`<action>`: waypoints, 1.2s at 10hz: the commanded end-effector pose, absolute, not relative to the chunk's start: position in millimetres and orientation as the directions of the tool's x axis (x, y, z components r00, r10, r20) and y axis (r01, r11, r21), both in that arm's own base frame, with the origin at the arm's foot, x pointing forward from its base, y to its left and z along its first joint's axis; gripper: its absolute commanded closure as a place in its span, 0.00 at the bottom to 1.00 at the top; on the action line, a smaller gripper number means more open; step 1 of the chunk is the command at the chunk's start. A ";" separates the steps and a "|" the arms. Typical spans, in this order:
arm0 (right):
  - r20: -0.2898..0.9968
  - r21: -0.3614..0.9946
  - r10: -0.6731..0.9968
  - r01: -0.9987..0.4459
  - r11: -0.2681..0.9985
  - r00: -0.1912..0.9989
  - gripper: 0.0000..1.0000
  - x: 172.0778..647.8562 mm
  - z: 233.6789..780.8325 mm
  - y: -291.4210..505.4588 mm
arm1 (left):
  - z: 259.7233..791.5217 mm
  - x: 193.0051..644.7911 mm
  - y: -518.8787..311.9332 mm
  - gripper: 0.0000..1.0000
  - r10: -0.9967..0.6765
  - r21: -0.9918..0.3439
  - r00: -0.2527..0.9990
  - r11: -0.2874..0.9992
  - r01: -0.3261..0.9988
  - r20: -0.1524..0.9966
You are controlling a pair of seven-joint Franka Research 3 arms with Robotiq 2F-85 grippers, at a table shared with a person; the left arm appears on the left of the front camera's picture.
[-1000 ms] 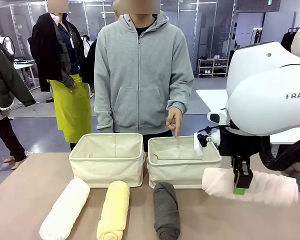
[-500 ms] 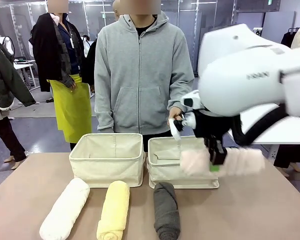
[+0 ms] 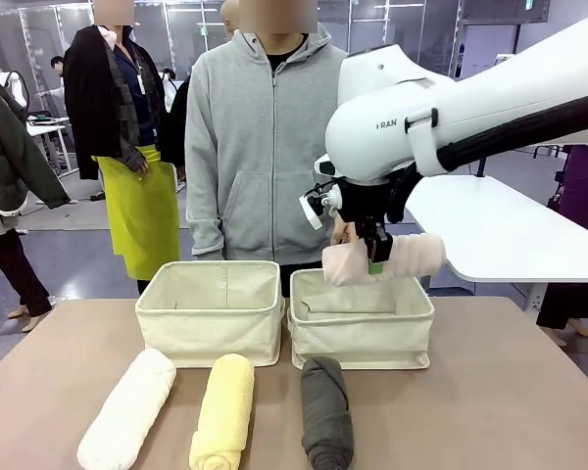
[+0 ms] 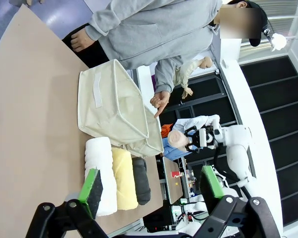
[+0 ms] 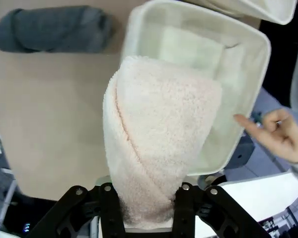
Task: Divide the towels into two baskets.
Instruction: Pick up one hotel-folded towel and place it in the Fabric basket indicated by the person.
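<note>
Now right gripper (image 3: 375,262) clasping pink towel (image 3: 418,257), seemingly over right basket (image 3: 363,338), left gripper (image 4: 152,183) wide.

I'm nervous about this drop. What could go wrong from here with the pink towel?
1. The person's hand points at the right basket close beside the pink towel. The right gripper might bump that hand as it lowers.
2. One end of the towel reaches about as far as the basket's side wall. It may catch on the soft rim and hang over it or roll out.
</note>
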State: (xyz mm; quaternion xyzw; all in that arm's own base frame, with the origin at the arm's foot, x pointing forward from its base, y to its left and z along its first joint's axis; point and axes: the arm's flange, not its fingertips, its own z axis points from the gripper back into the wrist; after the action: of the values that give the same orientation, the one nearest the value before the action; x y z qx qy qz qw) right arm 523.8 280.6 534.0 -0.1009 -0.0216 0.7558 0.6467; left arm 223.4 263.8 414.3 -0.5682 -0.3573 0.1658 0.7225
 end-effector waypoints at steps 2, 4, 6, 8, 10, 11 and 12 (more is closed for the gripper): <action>-0.015 -0.145 0.968 -0.958 -0.248 -0.249 0.62 568.0 520.3 288.0 | 416.6 219.7 265.5 0.00 0.644 -0.938 0.688 0.296 0.179 0.334; -0.001 -0.166 0.964 -0.950 -0.264 -0.268 0.62 585.7 497.7 298.1 | 416.6 219.7 265.5 0.00 0.644 -0.938 0.688 0.296 0.179 0.334; 0.012 -0.164 0.963 -0.951 -0.264 -0.269 0.62 590.8 483.6 292.7 | 416.6 219.7 265.5 0.00 0.644 -0.938 0.688 0.296 0.179 0.334; -0.020 -0.154 0.969 -0.957 -0.246 -0.246 0.62 586.7 487.4 298.5 | 416.6 219.7 265.5 0.00 0.644 -0.938 0.688 0.296 0.179 0.334; -0.020 -0.154 0.969 -0.957 -0.246 -0.246 0.62 586.7 487.4 298.5 | 416.6 219.7 265.5 0.00 0.644 -0.938 0.688 0.296 0.179 0.334; -0.014 -0.152 0.969 -0.957 -0.246 -0.247 0.62 590.6 480.2 299.2 | 416.6 219.7 265.5 0.00 0.644 -0.938 0.688 0.296 0.179 0.334; -0.006 -0.154 0.972 -0.960 -0.232 -0.234 0.62 603.3 475.2 299.0 | 416.6 219.7 265.5 0.00 0.644 -0.938 0.688 0.296 0.179 0.334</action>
State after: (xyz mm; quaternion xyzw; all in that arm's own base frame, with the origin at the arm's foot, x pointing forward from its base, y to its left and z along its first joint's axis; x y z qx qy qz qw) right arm 593.0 298.3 476.5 -0.0504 -0.0545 0.7868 0.6128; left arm 223.2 264.0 414.3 -0.5682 -0.3575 0.1660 0.7223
